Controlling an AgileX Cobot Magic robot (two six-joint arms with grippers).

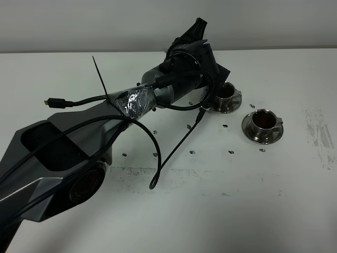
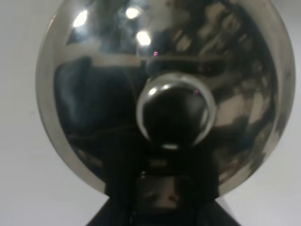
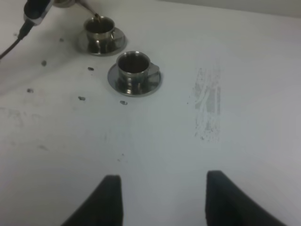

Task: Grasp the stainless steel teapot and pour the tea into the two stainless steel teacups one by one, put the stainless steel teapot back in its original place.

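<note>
The stainless steel teapot [image 2: 164, 61] fills the left wrist view, its domed lid and knob seen from above. My left gripper [image 2: 160, 190] is shut on the teapot at its handle side. In the exterior high view the left arm [image 1: 174, 79] reaches over the table's middle and hides the pot. The right wrist view shows the spout tip [image 3: 88, 8] over the farther teacup [image 3: 99, 29], with a brown thread of tea [image 3: 96, 17] at it. The nearer teacup [image 1: 262, 122] on its saucer holds dark tea. My right gripper [image 3: 163, 176] stands open over bare table.
Loose black cables [image 1: 158, 158] and a zip tie [image 1: 100, 76] hang from the left arm. A scuffed patch [image 1: 318, 134] marks the white table to the right of the cups. Small dark specks [image 1: 192, 152] dot the tabletop in front of the cups.
</note>
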